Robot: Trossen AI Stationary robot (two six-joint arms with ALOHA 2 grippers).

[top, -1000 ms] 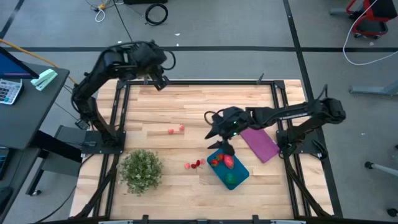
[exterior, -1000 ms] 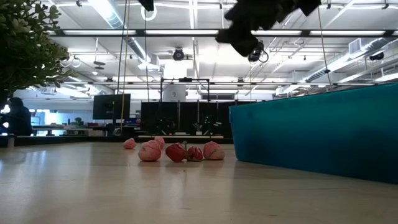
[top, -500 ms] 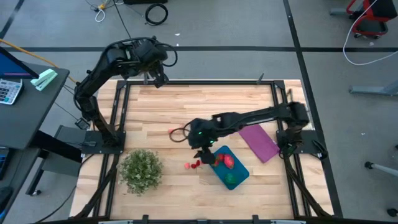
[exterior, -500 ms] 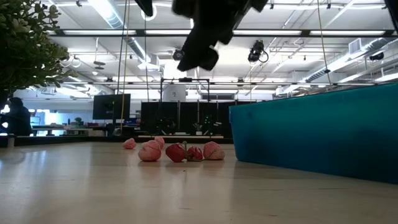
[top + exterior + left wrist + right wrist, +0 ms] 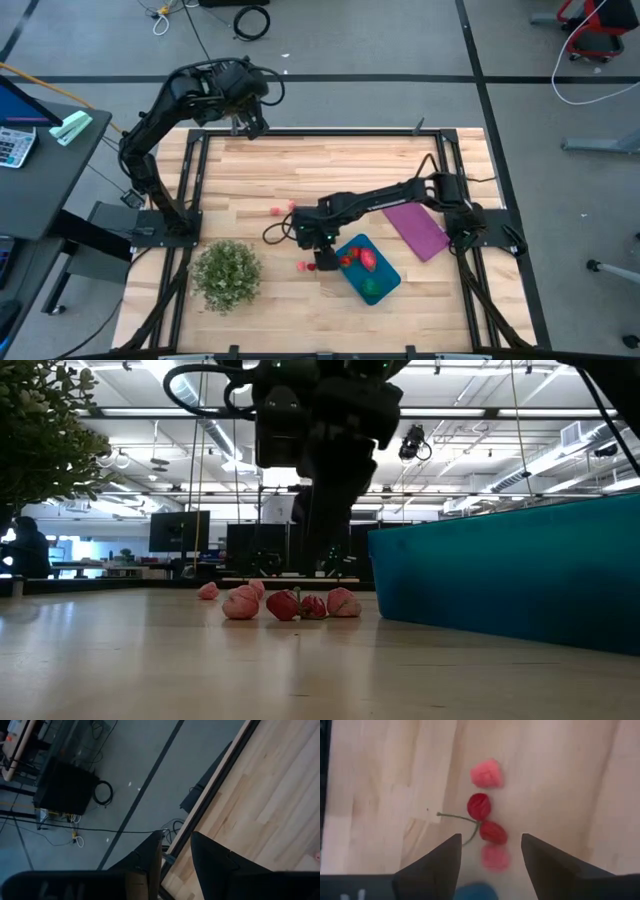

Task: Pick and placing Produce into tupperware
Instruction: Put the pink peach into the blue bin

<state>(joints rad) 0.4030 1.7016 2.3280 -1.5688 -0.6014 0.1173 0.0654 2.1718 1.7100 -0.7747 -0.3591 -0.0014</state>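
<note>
The teal tupperware [image 5: 384, 270] lies right of the table's middle near the front edge, with red produce [image 5: 366, 259] and a green piece [image 5: 371, 287] in it. Just left of it, a pair of stemmed red cherries [image 5: 480, 806] and two pink pieces [image 5: 486, 773] rest on the wood; they also show in the low view [image 5: 285, 603]. My right gripper [image 5: 490, 839] is open and hovers above this group [image 5: 319, 247], touching nothing. Two more small pieces [image 5: 283, 209] lie farther back. My left gripper [image 5: 176, 855] is only slightly open above the table's far left edge [image 5: 255, 126].
A bushy green plant clump [image 5: 228, 272] stands at the near left. A flat purple rectangle [image 5: 418, 228] lies right of the tupperware, under my right arm. The tupperware's wall [image 5: 510, 570] stands close beside the loose pieces. Bare wood stretches across the far half.
My right gripper has gone from above the tupperware's far edge toward the table's left and near edges and down, and now hangs over the loose red and pink pieces. It has stayed open. The produce and tupperware have not moved.
</note>
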